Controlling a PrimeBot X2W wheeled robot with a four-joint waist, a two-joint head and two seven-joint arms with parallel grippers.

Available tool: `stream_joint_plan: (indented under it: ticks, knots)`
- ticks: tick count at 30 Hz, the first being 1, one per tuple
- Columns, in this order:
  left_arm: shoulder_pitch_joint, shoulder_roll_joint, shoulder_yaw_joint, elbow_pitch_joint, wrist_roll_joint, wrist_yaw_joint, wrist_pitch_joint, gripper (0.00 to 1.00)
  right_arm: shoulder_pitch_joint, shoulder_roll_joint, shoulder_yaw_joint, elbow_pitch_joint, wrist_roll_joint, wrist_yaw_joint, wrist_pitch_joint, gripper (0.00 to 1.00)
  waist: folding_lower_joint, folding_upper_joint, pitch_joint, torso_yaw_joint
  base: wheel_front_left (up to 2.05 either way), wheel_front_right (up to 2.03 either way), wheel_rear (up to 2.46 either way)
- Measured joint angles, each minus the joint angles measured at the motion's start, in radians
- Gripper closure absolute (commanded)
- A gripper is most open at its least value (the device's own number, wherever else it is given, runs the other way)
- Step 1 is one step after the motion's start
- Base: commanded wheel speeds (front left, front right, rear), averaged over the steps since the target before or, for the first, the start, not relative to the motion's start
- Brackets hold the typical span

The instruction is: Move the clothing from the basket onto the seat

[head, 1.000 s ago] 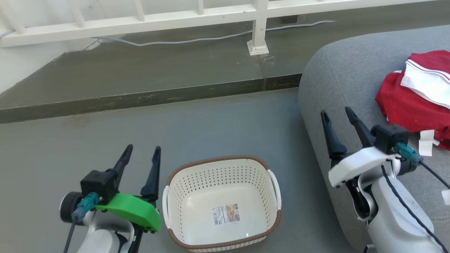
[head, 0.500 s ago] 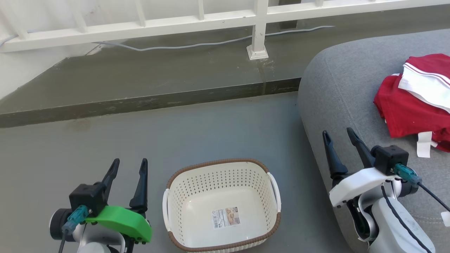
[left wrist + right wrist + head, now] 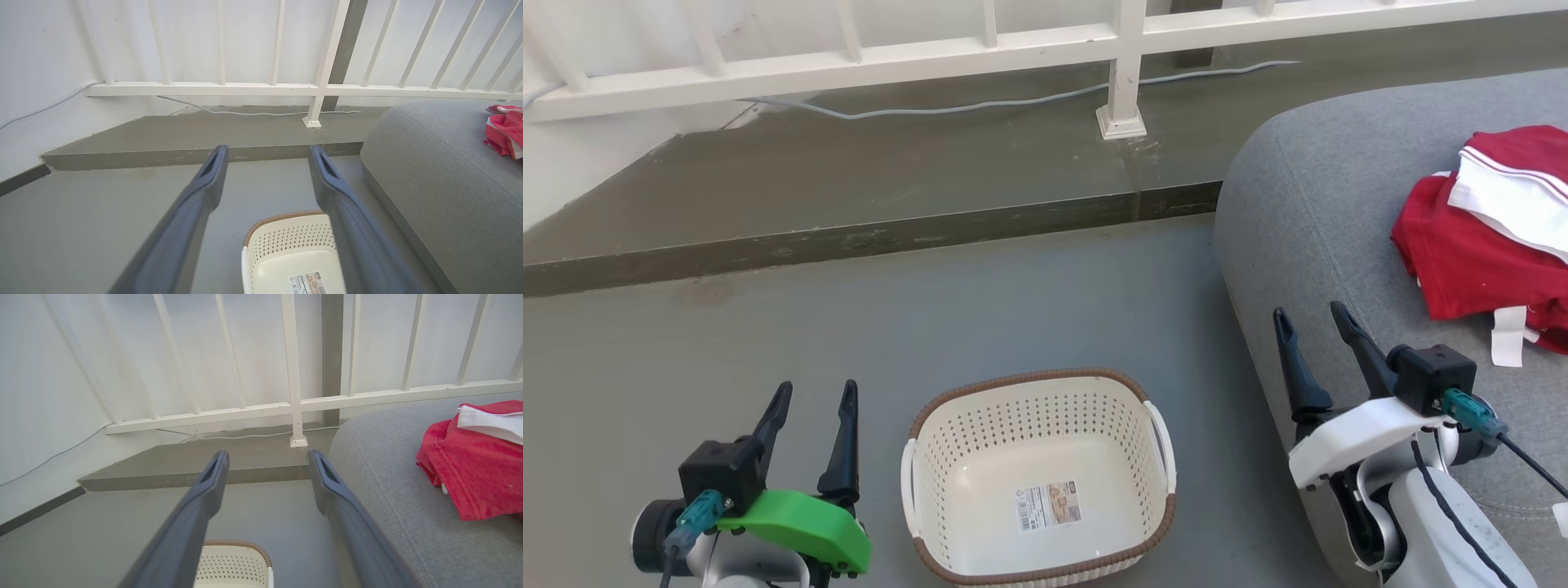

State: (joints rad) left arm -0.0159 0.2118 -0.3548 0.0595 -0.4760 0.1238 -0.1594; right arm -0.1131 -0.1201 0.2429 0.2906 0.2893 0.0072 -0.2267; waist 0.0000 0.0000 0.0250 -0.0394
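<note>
**Operator:** State of the left gripper (image 3: pixel 817 384)?

**Technician:** Jaws apart, nothing between them; it hangs over the floor (image 3: pixel 980 302), just left of the basket (image 3: pixel 1029 375); its fingers point toward the railing (image 3: pixel 849 61).

**Operator:** And the right gripper (image 3: pixel 1307 309)?

**Technician:** Jaws likewise apart, nothing held; it stands at the left edge of the seat (image 3: pixel 1323 188); it is near the clothing (image 3: pixel 1462 261) but not touching it.

**Operator:** Location of the clothing?

**Technician:** On the seat, toward its right side; a red heap with a white folded part on top and a white tag at its near edge; it lies well apart from the basket.

**Operator:** Condition of the basket?

**Technician:** Upright on the floor between the two arms, near the seat's rounded corner; brown rim, a white handle on each side; a printed label (image 3: pixel 1048 504) sits on its bottom.

**Operator:** Surroundings?

**Technician:** A raised step (image 3: pixel 849 163) runs behind the floor; the white railing stands on it; a pale cable (image 3: pixel 980 104) lies along the step beneath the rail.
</note>
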Motion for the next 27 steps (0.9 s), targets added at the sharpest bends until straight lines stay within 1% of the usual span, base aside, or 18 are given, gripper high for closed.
stream_joint_plan:
  ticks: [20,27]
  knots:
    - [0.017,-0.017,0.034,-0.001,0.015,0.0,0.001,0.0,0.023,-0.006,-0.001,-0.068,0.0,-0.016,0.032,0.0,0.0,0.0,0.01,0.003,0.0,0.0,0.0]
    - [0.017,-0.035,0.045,-0.001,0.023,0.0,0.0,0.0,0.038,-0.008,-0.004,-0.09,0.0,-0.017,0.043,0.0,0.0,0.0,0.01,0.005,0.0,0.0,0.0]
